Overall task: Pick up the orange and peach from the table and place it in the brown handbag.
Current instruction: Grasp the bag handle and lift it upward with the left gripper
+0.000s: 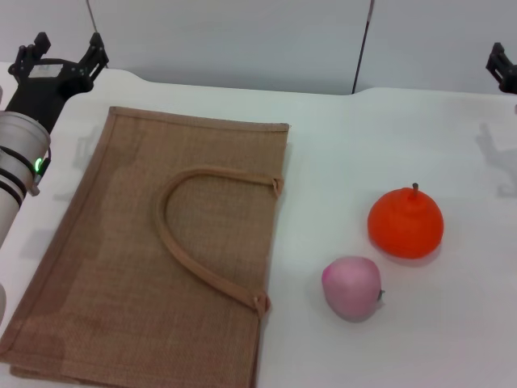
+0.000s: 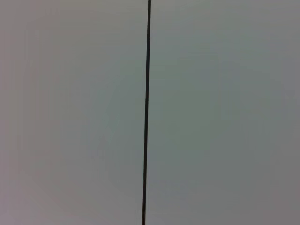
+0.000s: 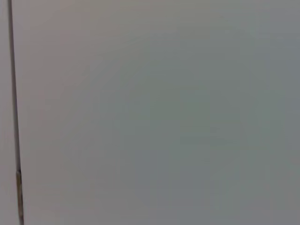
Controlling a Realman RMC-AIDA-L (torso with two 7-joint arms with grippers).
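In the head view the brown handbag (image 1: 145, 259) lies flat on the white table (image 1: 347, 137), at the left, its loop handle (image 1: 190, 242) on top. The orange (image 1: 405, 222) sits on the table to the bag's right. The peach (image 1: 351, 287) lies nearer me, just left of the orange and apart from it. My left gripper (image 1: 66, 50) is raised at the far left, beyond the bag's far corner, open and empty. My right gripper (image 1: 502, 69) shows only partly at the right edge, far from the fruits. Both wrist views show only a grey wall.
A grey panelled wall (image 1: 242, 40) with a dark vertical seam (image 1: 362, 44) stands behind the table; the seam also shows in the left wrist view (image 2: 147, 112) and the right wrist view (image 3: 14, 112). Bare table surface lies between the bag and the fruits.
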